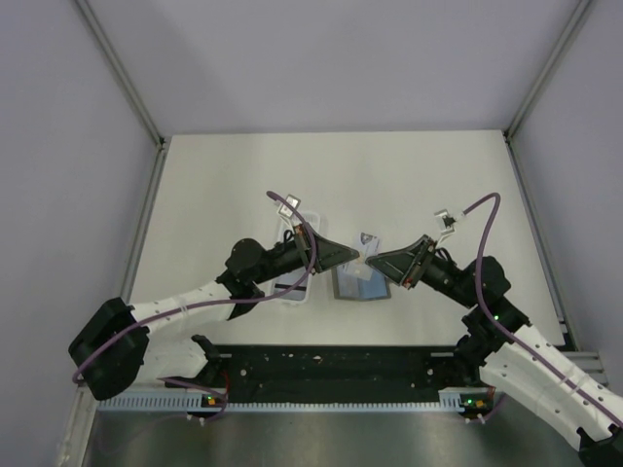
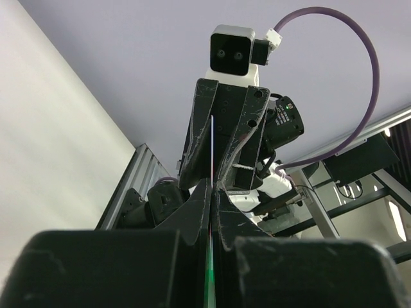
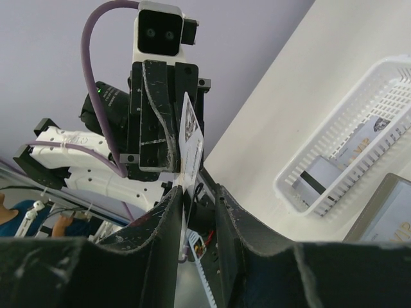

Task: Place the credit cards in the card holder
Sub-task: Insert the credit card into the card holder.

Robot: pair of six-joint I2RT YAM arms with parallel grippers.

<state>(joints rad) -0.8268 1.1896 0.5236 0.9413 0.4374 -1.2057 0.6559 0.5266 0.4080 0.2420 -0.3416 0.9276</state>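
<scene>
Over table [image 1: 243, 175], credit card [image 3: 191, 138] in left pincer [image 1: 355, 256], within right pincer [image 3: 198, 189]

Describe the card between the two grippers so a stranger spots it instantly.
On the table, find the dark card holder; left gripper and right gripper meet beside it. The credit card is pinched in the left one. Unlike the cards in the white basket, it is held in the air.

The left arm [image 1: 195, 300] reaches toward 2 o'clock. The right arm [image 1: 526, 352] reaches toward 10 o'clock. Their tips almost meet. The left gripper [image 1: 353, 255] pinches a thin credit card [image 3: 191, 128]. The right gripper [image 1: 378, 261] has its fingers a little apart.
</scene>
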